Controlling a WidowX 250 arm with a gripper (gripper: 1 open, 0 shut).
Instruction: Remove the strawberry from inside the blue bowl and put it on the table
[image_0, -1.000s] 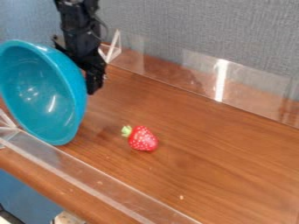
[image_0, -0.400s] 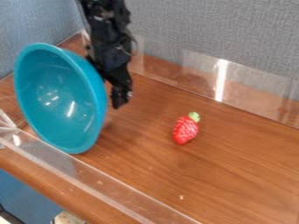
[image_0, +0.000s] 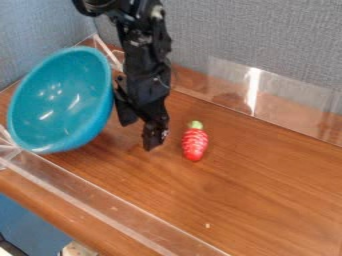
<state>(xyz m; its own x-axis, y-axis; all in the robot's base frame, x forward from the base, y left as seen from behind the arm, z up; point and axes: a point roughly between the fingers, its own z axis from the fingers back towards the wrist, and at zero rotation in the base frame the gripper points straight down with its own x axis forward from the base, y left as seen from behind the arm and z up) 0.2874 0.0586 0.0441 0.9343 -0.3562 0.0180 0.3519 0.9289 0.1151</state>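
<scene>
Camera view, 1 angle only: gripper (image_0: 138, 128) points straight down, jaws spread wide, nothing held, fingertips low over the table (image_0: 254, 190). Strawberry (image_0: 195, 143) lies on the wood just to the right of the fingertips, close beside them but apart, green cap toward the back wall. Blue bowl (image_0: 56, 102) sits tipped on its side at left, opening facing the camera, its rim right next to the gripper; can't tell if they touch.
</scene>
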